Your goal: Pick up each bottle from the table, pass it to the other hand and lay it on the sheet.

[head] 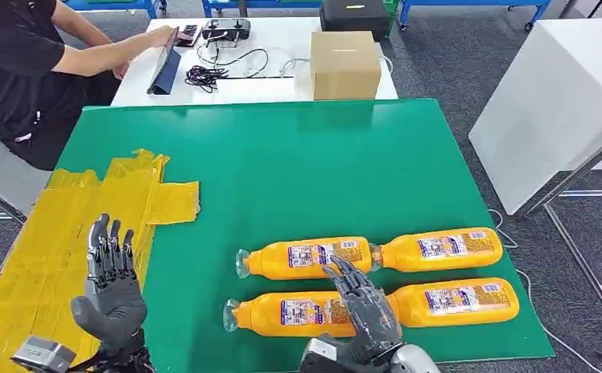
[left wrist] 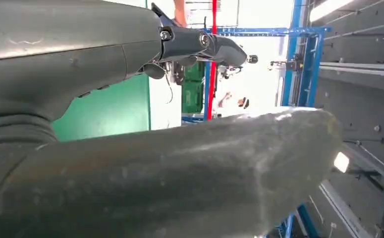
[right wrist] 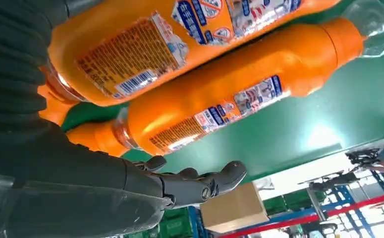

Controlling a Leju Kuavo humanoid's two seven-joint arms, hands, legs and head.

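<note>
Bottles are the matter here, and four orange ones lie on their sides on the green table [head: 282, 155], in two rows of two: near-left bottle [head: 282, 312], near-right bottle [head: 457, 301], far-left bottle [head: 305, 258] and far-right bottle [head: 441, 249]. The yellow sheet [head: 41, 249] on the left part of the table carries no bottle, so I judge that the task is at its very beginning and all four bottles are to be picked, passed and laid down. The right hand [head: 363, 307] is over the near row, about where the two near bottles meet, with its fingers spread and reaching toward the far-left bottle; it holds nothing, and I cannot tell if it touches a bottle. The left hand [head: 111, 284] is raised over the edge of the sheet, fingers straight and apart, holding nothing. Behind the green table, a person [head: 26, 70] sits at a white table [head: 274, 78] with a cardboard box [head: 346, 64].
</note>
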